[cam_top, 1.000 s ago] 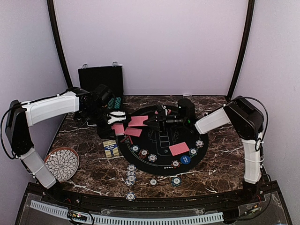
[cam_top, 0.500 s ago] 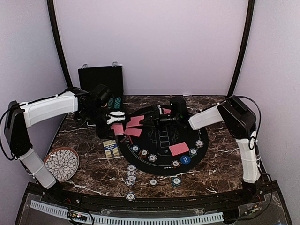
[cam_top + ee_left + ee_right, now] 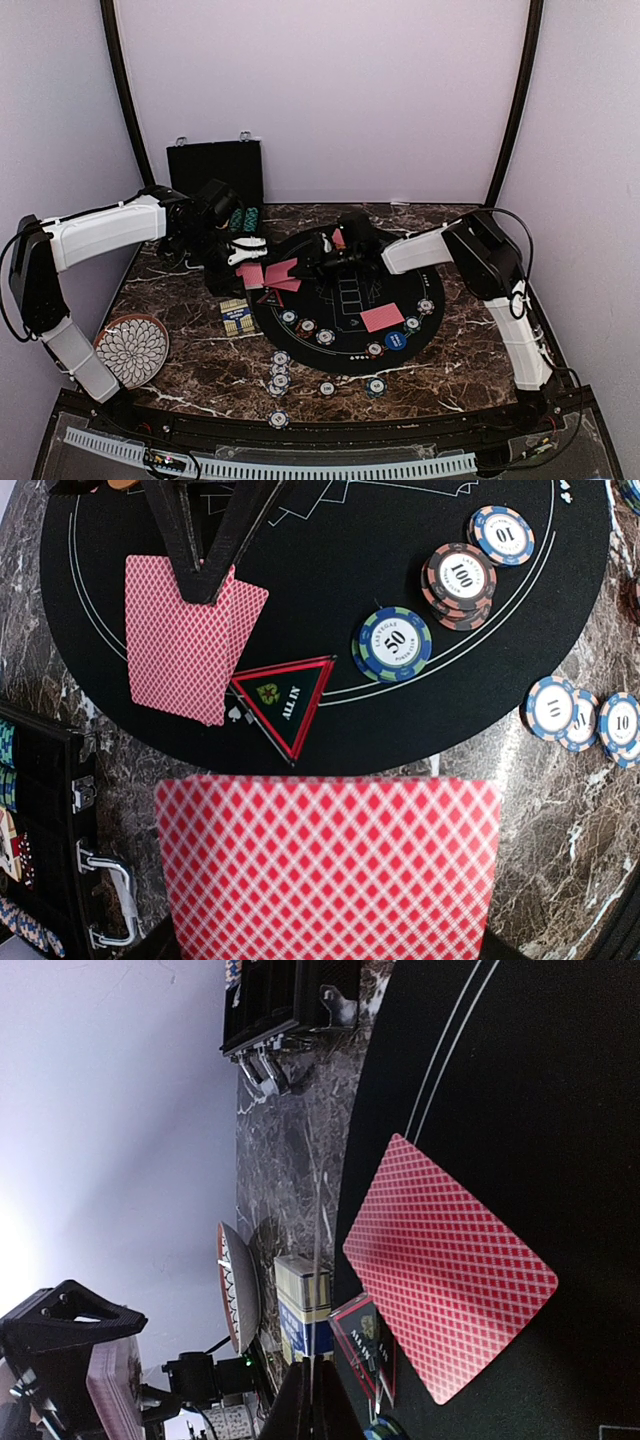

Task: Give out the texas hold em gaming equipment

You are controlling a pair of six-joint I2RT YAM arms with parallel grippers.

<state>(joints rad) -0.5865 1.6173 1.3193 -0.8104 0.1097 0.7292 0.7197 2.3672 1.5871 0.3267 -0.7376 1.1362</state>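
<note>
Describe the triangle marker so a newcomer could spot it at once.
Find the round black mat in the left wrist view. At its near edge, beside two overlapping red-backed cards, lies the triangle marker. It alone is three-cornered: black, red-edged, marked ALL IN.

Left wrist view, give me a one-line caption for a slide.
Left gripper holding a red-backed deck above the black mat's edge, near two dealt cards, the triangle marker and chips.
</note>
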